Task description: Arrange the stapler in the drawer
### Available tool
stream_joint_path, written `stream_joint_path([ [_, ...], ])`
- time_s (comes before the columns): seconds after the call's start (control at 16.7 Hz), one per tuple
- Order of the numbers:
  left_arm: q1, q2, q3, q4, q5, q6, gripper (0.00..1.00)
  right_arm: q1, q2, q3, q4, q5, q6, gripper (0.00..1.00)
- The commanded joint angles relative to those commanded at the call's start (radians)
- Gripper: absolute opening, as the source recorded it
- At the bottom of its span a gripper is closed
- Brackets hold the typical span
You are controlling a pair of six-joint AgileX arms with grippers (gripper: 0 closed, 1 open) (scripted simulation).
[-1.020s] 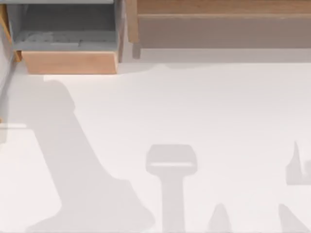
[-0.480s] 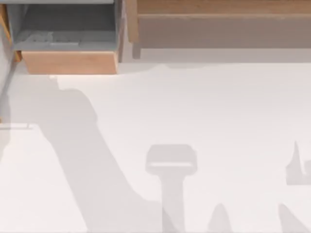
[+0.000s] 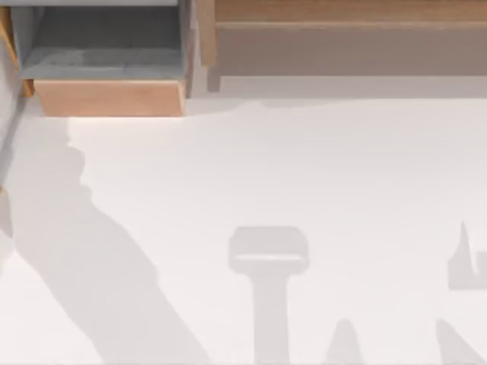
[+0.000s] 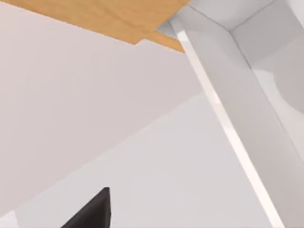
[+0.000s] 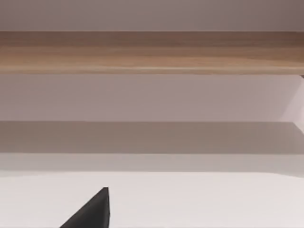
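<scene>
The drawer [image 3: 110, 97] stands pulled open at the table's far left, with a grey inside, grey side walls and a light tan front panel. The stapler is out of view; the part of the drawer's floor that shows is bare grey. A black tip of my left gripper [image 4: 90, 214] juts into the left wrist view over the white table, near a tan wooden panel [image 4: 104, 14] and a grey wall [image 4: 247, 99]. A black tip of my right gripper [image 5: 90, 214] hangs over the table, facing the wide brown wooden panel [image 5: 152, 50].
The wide brown wooden panel [image 3: 342, 15] and the shaded recess under it run along the table's far edge, right of the drawer. Arm shadows lie on the white table [image 3: 304, 167] at the left and along the near edge.
The left arm's broad shadow swung right across the table and then back to the left. A faint pale mark on the drawer's floor is gone. The shadows at the right have not moved.
</scene>
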Motion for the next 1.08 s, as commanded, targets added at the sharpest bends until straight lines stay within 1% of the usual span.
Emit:
stream_joint_path([
  [0.12, 0.077, -0.079, -0.148, 0.231, 0.027, 0.139, 1.00, 0.000, 0.000, 0.000, 0.000, 0.000, 0.000, 1.00],
  [0.3, 0.199, -0.159, -0.387, 0.608, 0.092, 0.311, 1.00, 0.000, 0.000, 0.000, 0.000, 0.000, 0.000, 1.00],
  [0.48, 0.295, -0.180, -0.637, 0.995, 0.185, 0.433, 1.00, 0.000, 0.000, 0.000, 0.000, 0.000, 0.000, 1.00],
  [0.6, 0.337, -0.172, -0.796, 1.243, 0.260, 0.484, 1.00, 0.000, 0.000, 0.000, 0.000, 0.000, 0.000, 1.00],
  [0.84, 0.352, -0.131, -1.069, 1.674, 0.425, 0.523, 1.00, 0.000, 0.000, 0.000, 0.000, 0.000, 0.000, 1.00],
  [0.96, 0.331, -0.114, -1.177, 1.845, 0.505, 0.520, 1.00, 0.000, 0.000, 0.000, 0.000, 0.000, 0.000, 1.00],
  [1.08, 0.298, -0.102, -1.265, 1.980, 0.576, 0.510, 1.00, 0.000, 0.000, 0.000, 0.000, 0.000, 0.000, 1.00],
])
